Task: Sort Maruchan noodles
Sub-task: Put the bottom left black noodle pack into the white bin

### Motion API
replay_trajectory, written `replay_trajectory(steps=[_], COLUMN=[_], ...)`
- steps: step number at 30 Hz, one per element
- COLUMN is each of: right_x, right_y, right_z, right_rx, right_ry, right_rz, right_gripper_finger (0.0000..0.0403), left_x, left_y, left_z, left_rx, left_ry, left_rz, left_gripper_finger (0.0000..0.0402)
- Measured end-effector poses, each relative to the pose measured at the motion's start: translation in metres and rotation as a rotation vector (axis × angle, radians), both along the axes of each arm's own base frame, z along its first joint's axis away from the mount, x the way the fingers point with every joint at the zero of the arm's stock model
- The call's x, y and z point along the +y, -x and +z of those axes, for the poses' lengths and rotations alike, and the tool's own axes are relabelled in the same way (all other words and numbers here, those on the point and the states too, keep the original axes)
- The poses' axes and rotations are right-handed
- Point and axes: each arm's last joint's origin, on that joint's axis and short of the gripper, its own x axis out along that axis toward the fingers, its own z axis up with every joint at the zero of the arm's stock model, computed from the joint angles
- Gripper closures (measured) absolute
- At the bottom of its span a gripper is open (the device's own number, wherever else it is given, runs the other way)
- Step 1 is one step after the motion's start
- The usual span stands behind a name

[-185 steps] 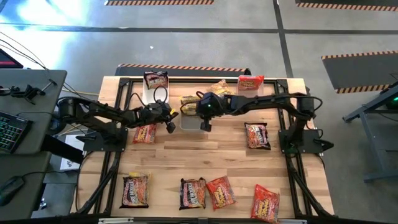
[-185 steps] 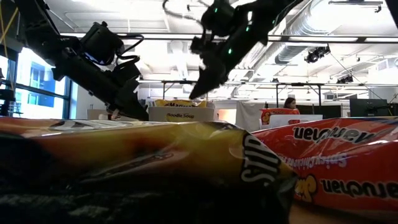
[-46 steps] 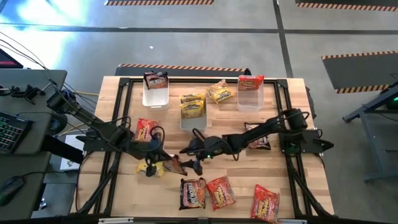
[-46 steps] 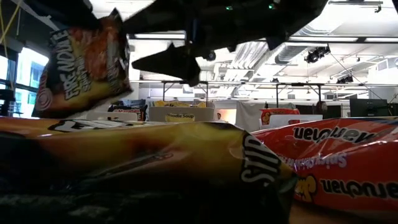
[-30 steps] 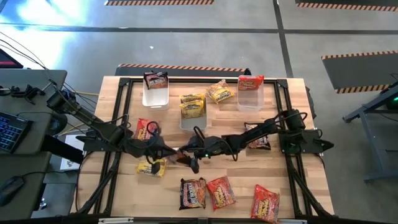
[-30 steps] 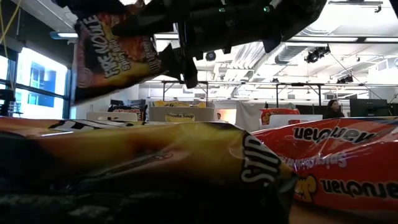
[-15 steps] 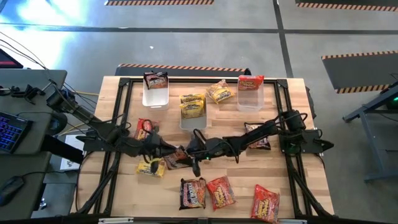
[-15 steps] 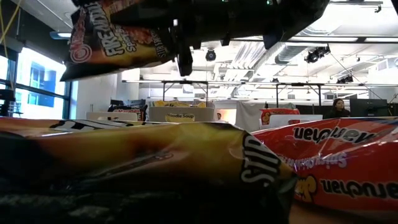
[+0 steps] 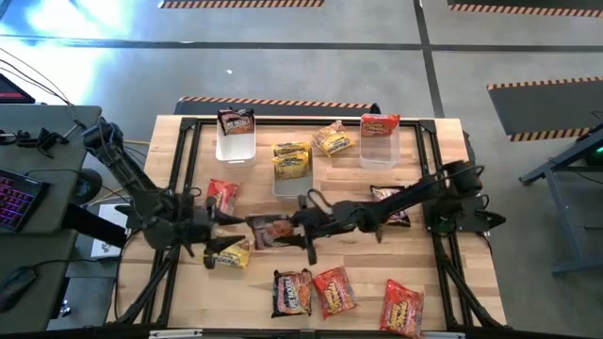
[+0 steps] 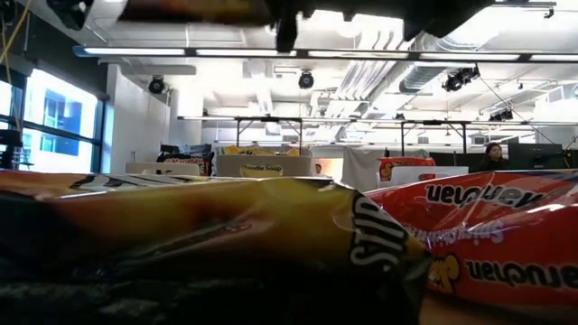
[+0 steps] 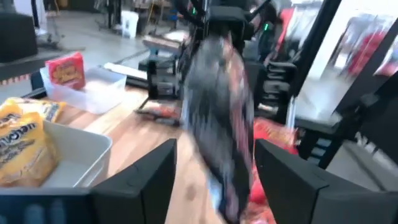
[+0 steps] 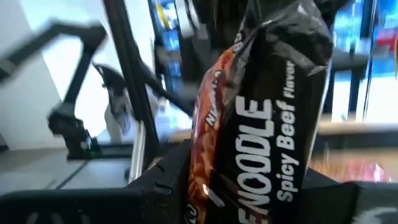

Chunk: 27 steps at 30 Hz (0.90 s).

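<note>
**Handover mid-table — right arm has the packet**

I'm watching the dark brown-black plastic Spicy Beef ramen packet [image 9: 271, 232] hang above the table's middle, clamped in the right gripper [image 12: 249, 186], its label filling that wrist view. The left gripper [image 11: 214, 180] sits just beside it, fingers spread and clear of the wrapper. My call: pull the left arm straight away so nothing snags, then carry the packet flat and high over the loose packets toward the far bins. The white left bin [image 9: 236, 146] holds a dark packet [image 9: 236, 121] — that looks like the match. The grey middle bin [image 9: 291, 179] has yellow packets [image 9: 292, 158]; the clear right bin [image 9: 379, 151] a red-orange packet [image 9: 380, 123].
</note>
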Motion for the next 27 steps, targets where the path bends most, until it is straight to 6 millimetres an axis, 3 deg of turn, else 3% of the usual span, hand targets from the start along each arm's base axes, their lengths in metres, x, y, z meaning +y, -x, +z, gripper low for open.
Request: replay_trajectory(steps=[5, 16, 27], right_x=[-0.011, -0.01, -0.01], right_y=[0.009, 0.008, 0.008], right_z=[0.019, 0.025, 0.025], right_rx=[-0.177, -0.231, -0.23], right_ry=[0.033, 0.08, 0.083], right_rz=[0.036, 0.07, 0.07], right_gripper_finger=[0.0282, 0.0282, 0.0281], left_x=[-0.001, 0.013, 0.028], left_y=[0.0, -0.014, -0.029], left_z=[0.004, 0.016, 0.018], left_rx=[-0.096, -0.188, -0.224], left_ry=[0.029, 0.053, 0.117], left_rz=[0.0, -0.022, -0.088], left_gripper_finger=[0.0172, 0.0124, 0.0119])
